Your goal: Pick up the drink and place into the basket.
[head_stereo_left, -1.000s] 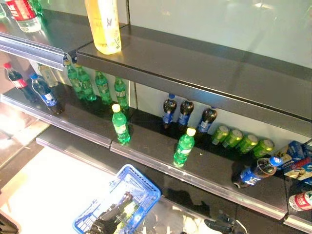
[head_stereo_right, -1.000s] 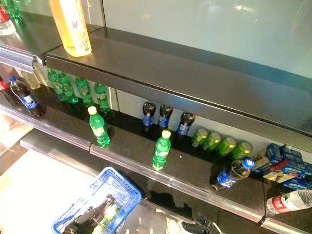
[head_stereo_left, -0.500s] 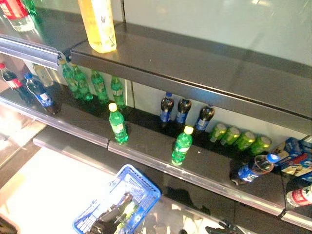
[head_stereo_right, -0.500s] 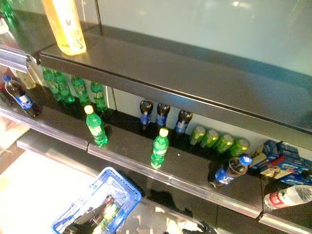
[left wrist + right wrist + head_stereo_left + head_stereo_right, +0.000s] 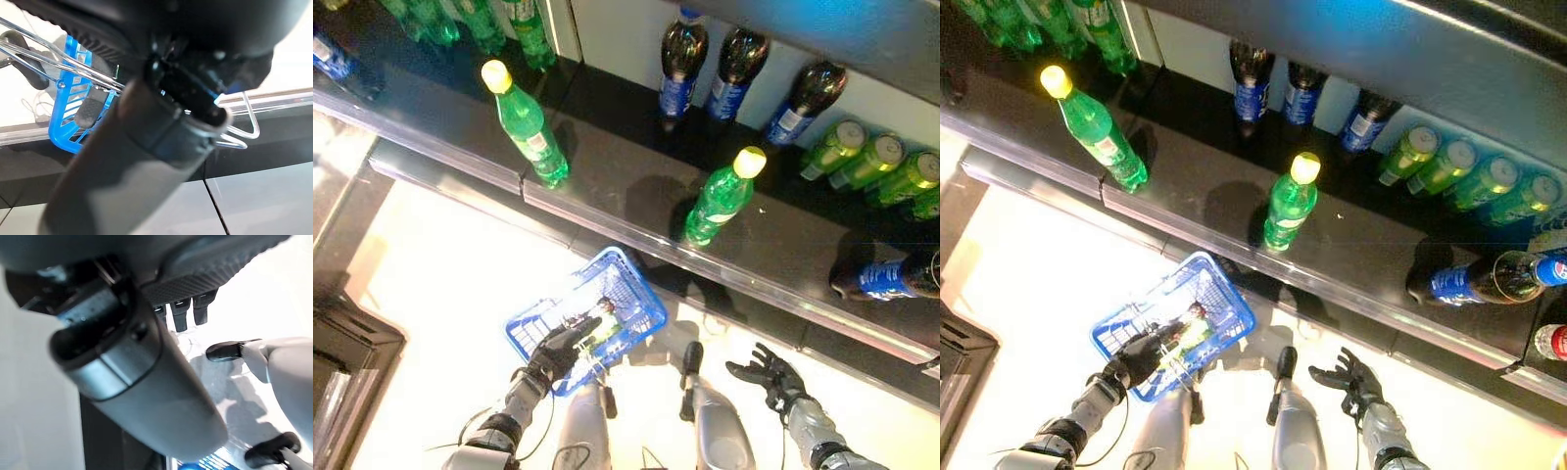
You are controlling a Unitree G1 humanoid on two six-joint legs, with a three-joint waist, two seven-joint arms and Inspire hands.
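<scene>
The left hand [image 5: 1136,359] is curled round the wire handle of the blue basket [image 5: 1224,304], which hangs low in front of the shelf [image 5: 1371,255]; the left wrist view shows the thin metal handle wires running past the dark hand and the blue plastic wall beyond. Inside the basket lies a drink [image 5: 1185,331], a bottle with a green and yellow label, resting against the basket's near side close to the holding hand. The right hand [image 5: 1349,378] hangs free below the shelf's front edge, fingers spread and relaxed, holding nothing and well apart from the basket. On the shelf, one green bottle [image 5: 1288,204] with a yellow cap stands near the front edge about the middle, and a second green bottle [image 5: 1097,132] stands toward the left end. Three dark cola bottles [image 5: 1304,90] stand in a row at the back. Green cans [image 5: 1449,168] stand upright toward the right end, and another cola bottle [image 5: 1479,282] stands upright near the front edge at the right.
</scene>
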